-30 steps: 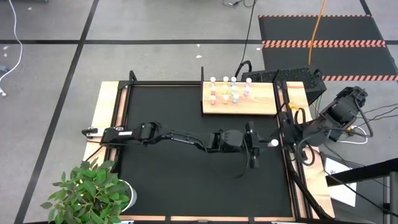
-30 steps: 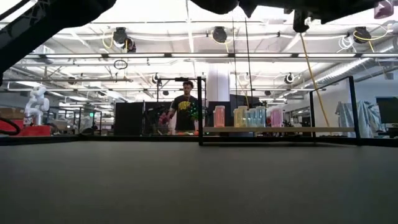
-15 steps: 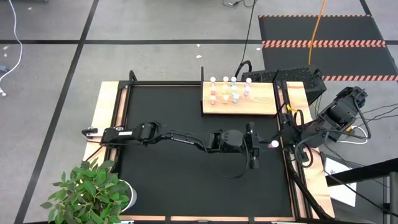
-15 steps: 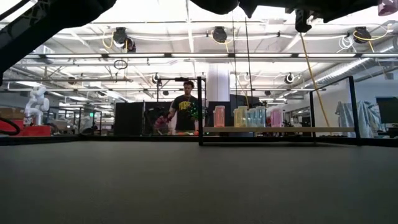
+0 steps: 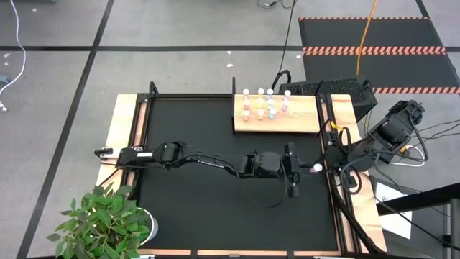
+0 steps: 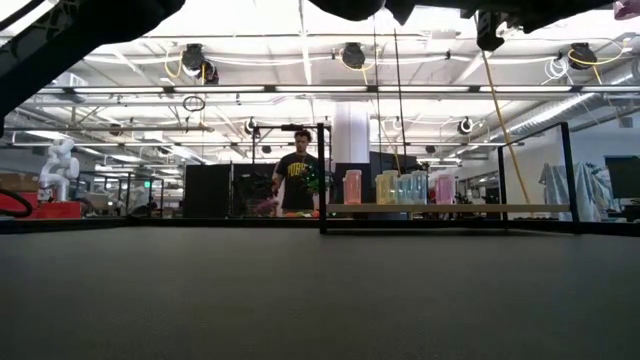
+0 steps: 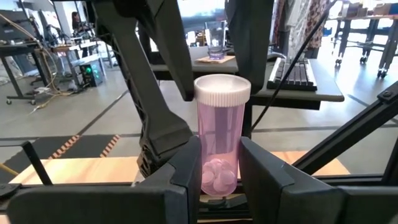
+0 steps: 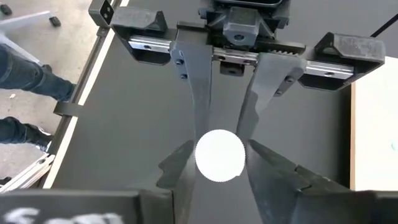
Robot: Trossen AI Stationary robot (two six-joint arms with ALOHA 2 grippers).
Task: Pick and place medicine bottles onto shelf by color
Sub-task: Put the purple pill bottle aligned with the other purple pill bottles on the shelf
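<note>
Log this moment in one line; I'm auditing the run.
stage: transfer above mat | left gripper: jaws shut on pink bottle | right gripper: around its white cap | shelf: other bottles standing

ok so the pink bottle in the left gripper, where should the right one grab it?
Take the pink bottle high up, at the white cap and the neck under it, coming straight down from above. It stands upright, and the left gripper pinches only its lower body, so the top is free. The right gripper already straddles the cap.
</note>
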